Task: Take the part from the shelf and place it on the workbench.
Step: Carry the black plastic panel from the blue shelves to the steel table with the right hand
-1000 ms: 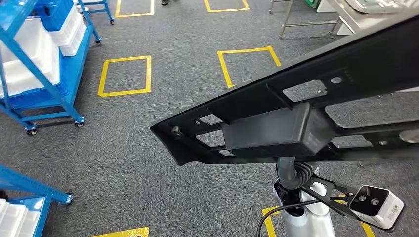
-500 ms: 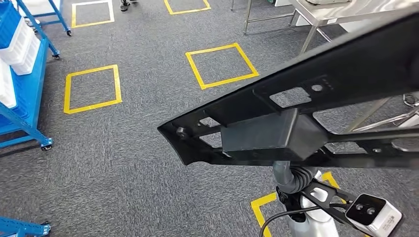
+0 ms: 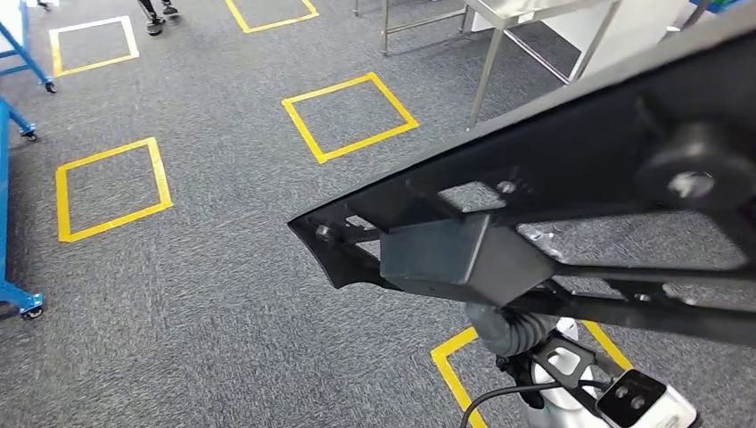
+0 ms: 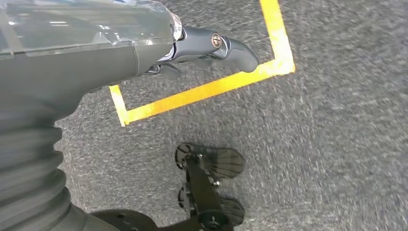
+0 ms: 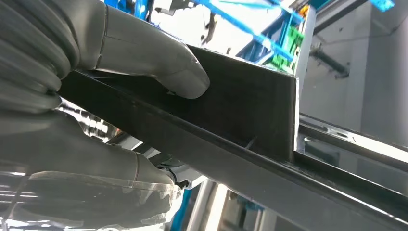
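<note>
The black part (image 3: 571, 169) runs off the right edge of the head view, so its far end is cut off. It hides most of the right hand (image 5: 110, 120) beneath it at lower centre. At the upper left, a blue rack (image 3: 13, 134) and a person's shoes (image 3: 156, 18) are cut by the frame edges. The left hand (image 4: 202, 48) is slightly blurred, its fingers partly hidden behind the cover.

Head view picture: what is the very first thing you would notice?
A long black part stretches across the right of the head view, held up above the grey carpet; the right wrist view shows the right hand gripping it, thumb pressed on its flat black face. Next come the yellow tape squares on the floor, and the metal legs of a table at the top.
</note>
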Available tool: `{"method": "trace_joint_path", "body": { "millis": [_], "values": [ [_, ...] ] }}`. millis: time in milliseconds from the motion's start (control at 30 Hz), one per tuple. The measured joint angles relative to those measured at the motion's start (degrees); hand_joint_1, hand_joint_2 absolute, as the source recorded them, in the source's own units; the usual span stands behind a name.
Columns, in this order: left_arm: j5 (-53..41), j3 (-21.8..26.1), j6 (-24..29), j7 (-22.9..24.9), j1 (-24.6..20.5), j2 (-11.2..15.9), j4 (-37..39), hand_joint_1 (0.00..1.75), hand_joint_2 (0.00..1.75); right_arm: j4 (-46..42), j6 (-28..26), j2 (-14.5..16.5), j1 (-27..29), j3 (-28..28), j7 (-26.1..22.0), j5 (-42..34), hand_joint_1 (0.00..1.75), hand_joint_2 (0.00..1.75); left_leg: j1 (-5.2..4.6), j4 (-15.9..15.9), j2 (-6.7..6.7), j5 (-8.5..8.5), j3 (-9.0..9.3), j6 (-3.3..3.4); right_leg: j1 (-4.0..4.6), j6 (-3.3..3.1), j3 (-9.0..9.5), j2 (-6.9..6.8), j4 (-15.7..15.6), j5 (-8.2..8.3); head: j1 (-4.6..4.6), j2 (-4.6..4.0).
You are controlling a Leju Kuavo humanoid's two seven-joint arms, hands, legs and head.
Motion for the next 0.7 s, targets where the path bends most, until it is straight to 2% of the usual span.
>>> {"method": "trace_joint_path", "body": {
  "millis": [33,67,100,133,167,200,233,267,300,333,367,400,467,500,533,600,633,667,700],
  "values": [
    [-0.1,0.1,0.0,-0.1,-0.1,0.0,0.0,0.0,1.75,-0.4,-1.0,-0.2,-0.2,0.9,0.0,0.2,1.75,1.75,0.08,1.8,-1.22,-1.22,-0.69,-0.24,-0.21,-0.28,0.21,0.56,-0.3,0.12,0.0,0.0],
    [-0.3,0.3,-0.1,-0.1,-0.1,0.0,0.0,0.0,1.75,-0.6,-1.7,-0.4,-0.4,1.7,0.0,0.2,1.75,1.75,0.23,5.1,-2.76,-2.97,-2.16,-0.42,-0.35,-0.49,0.38,1.12,-0.4,0.17,0.0,0.0],
    [-0.5,0.5,-0.1,-0.2,0.0,0.0,0.0,0.0,1.75,-0.8,-2.0,-0.5,-0.7,2.3,0.0,0.2,1.75,1.75,0.29,9.2,-3.94,-4.9,-4.15,-0.55,-0.33,-0.65,0.42,1.75,-0.4,0.14,0.0,0.0],
    [-0.7,0.7,-0.2,-0.2,0.1,0.1,0.0,0.0,1.75,-0.8,-2.2,-0.6,-0.8,2.7,0.0,0.1,1.75,1.75,0.31,13.3,-4.47,-6.38,-6.23,-0.66,-0.3,-0.72,0.43,2.45,-0.4,0.1,0.0,0.0],
    [-0.8,0.8,-0.4,-0.2,0.2,0.1,0.0,0.0,1.75,-0.9,-2.2,-0.7,-0.8,3.0,0.0,0.0,1.75,1.75,0.31,15.9,-4.66,-6.87,-7.76,-0.73,-0.26,-0.75,0.47,3.2,-0.3,0.07,0.0,0.0],
    [-0.9,0.9,-0.5,-0.2,0.2,0.1,0.0,0.0,1.75,-0.9,-2.2,-0.8,-0.8,3.1,0.0,-0.1,1.75,1.75,0.31,16.2,-4.71,-6.05,-8.21,-0.74,-0.25,-0.73,0.54,3.98,-0.2,0.02,0.0,0.0],
    [-1.0,0.9,-0.6,-0.3,0.2,0.1,0.0,0.0,1.75,-1.1,-2.1,-0.8,-0.8,3.2,0.0,-0.1,1.75,1.75,0.33,14.1,-4.83,-4.17,-7.56,-0.7,-0.26,-0.65,0.66,4.77,-0.1,-0.05,0.0,0.0],
    [-1.2,0.9,-0.7,-0.4,0.1,0.2,0.0,0.0,1.75,-1.3,-2.0,-0.9,-0.9,3.3,0.0,-0.2,1.75,1.75,0.39,10.3,-5.3,-1.68,-6.03,-0.63,-0.3,-0.51,0.81,5.52,0.0,-0.17,0.0,0.0],
    [-1.3,0.9,-0.8,-0.6,0.1,0.2,0.0,0.0,1.75,-1.5,-1.7,-0.9,-0.9,3.4,0.0,-0.4,1.75,1.75,0.46,6.2,-6.46,0.26,-4.27,-0.52,-0.27,-0.31,0.87,6.21,0.2,-0.34,0.0,0.0],
    [-1.5,1.0,-0.8,-0.7,0.1,0.2,0.0,0.0,1.75,-1.7,-1.3,-0.9,-0.9,3.4,0.0,-0.8,1.75,1.75,0.58,2.9,-7.56,1.43,-2.82,-0.37,-0.29,-0.05,0.8,6.89,0.5,-0.48,0.01,0.0],
    [-1.7,1.0,-0.8,-0.9,0.1,0.2,0.0,0.0,1.75,-1.9,-0.8,-0.9,-1.0,3.5,0.0,-1.1,1.75,1.75,0.62,0.9,-8.42,1.86,-1.93,-0.18,-0.34,0.25,0.63,7.47,0.6,-0.55,0.01,0.0],
    [-1.7,1.1,-0.8,-1.0,0.0,0.2,0.0,0.0,1.75,-2.1,-0.3,-0.9,-1.1,3.6,0.0,-1.4,1.75,1.75,0.58,0.2,-8.82,1.63,-1.58,0.08,-0.43,0.56,0.42,8.03,0.7,-0.56,0.01,0.0],
    [-1.8,1.3,-0.9,-1.2,-0.2,0.2,0.0,0.0,1.75,-2.4,0.6,-0.9,-1.1,3.7,0.0,-1.9,1.75,1.75,0.56,-0.2,-7.81,1.73,-1.39,0.74,-0.63,1.18,0.19,8.77,0.8,-0.51,0.0,0.0],
    [-1.8,1.4,-0.9,-1.2,-0.4,0.2,0.0,0.0,1.75,-2.6,0.9,-0.9,-1.2,3.8,0.0,-2.1,1.75,1.75,0.6,-0.4,-7.24,1.85,-1.26,1.12,-0.55,1.44,-0.04,8.01,1.2,-0.88,0.01,0.0],
    [-1.9,1.4,-1.0,-1.2,-0.4,0.2,0.0,0.0,1.75,-2.7,1.1,-0.9,-1.4,3.8,0.0,-2.3,1.75,1.75,0.68,-0.7,-6.62,1.98,-1.15,1.46,-0.45,1.68,-0.76,6.61,2.7,-1.82,0.01,0.0],
    [-2.1,1.5,-1.0,-1.2,-0.3,0.2,0.0,0.0,1.75,-2.9,1.3,-0.9,-1.7,3.9,0.0,-2.4,1.75,1.75,0.63,-0.9,-5.38,1.99,-1.05,1.91,-0.41,2.09,-3.89,3.2,9.0,-5.1,0.01,0.0],
    [-2.2,1.7,-0.9,-1.1,-0.2,0.2,0.0,0.0,1.75,-2.9,1.4,-0.9,-1.7,3.9,0.0,-2.4,1.75,1.75,0.56,-0.9,-4.69,1.92,-1.05,2.01,-0.55,2.28,-5.96,2.39,12.9,-6.73,0.01,0.0],
    [-2.3,1.8,-0.9,-1.1,-0.2,0.2,0.0,0.0,1.75,-2.9,1.5,-0.9,-1.7,4.0,0.0,-2.4,1.75,1.75,0.5,-0.8,-3.98,1.82,-1.02,2.05,-0.7,2.42,-7.56,2.04,15.9,-7.54,0.01,0.0],
    [-2.3,1.9,-0.9,-1.1,-0.1,0.2,0.0,0.0,1.75,-2.9,1.7,-0.9,-1.7,4.0,0.0,-2.4,1.75,1.75,0.47,-0.8,-3.25,1.69,-0.93,2.04,-0.81,2.49,-8.2,1.86,16.9,-7.25,0.01,0.0]
  ]
}}
